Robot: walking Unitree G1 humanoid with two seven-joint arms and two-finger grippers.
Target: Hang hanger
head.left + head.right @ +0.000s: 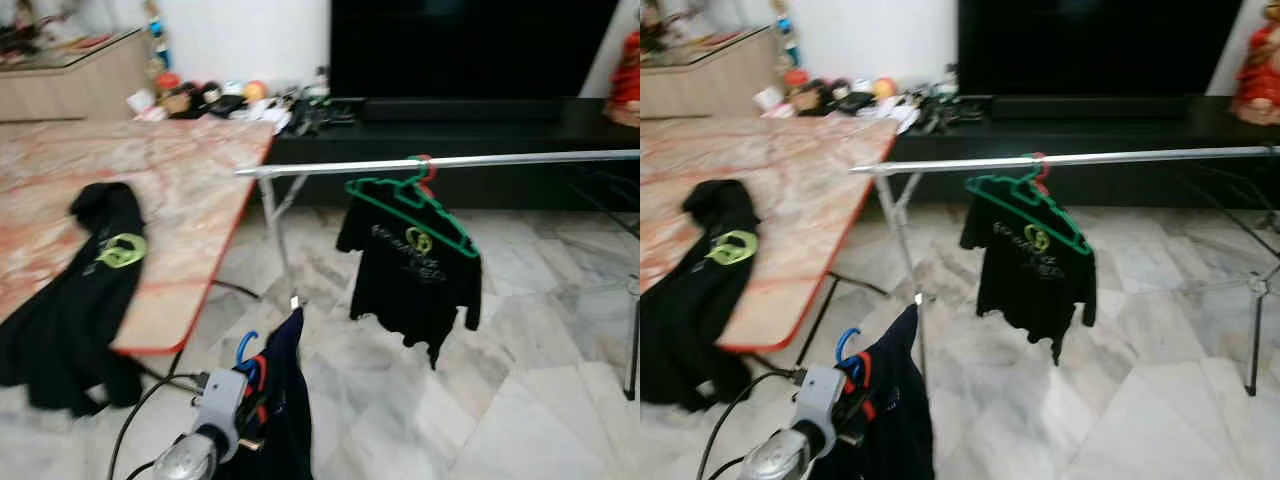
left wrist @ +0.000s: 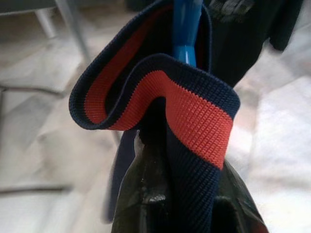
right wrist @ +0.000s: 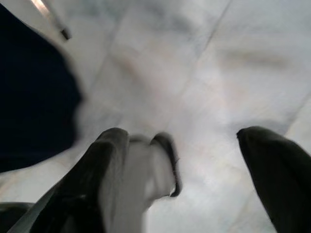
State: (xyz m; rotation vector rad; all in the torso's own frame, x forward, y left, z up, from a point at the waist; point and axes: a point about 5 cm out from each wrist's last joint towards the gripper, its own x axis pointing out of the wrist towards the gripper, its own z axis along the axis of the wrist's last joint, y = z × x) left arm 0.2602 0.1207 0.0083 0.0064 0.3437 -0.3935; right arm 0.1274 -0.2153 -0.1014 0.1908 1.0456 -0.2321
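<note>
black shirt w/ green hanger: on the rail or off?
On. The green hanger hooks over the silver rail, with the black shirt hanging clear of the floor.

A marble-patterned table with a red edge carries a black shirt draped over its near edge. Beside it, a metal clothes rail stands on the pale marble floor, bearing a black T-shirt on a green hanger.

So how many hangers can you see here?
2. A green hanger carries a black shirt on the rail; a blue hanger sits inside the navy garment at the left end effector. Others may be hidden.
</note>
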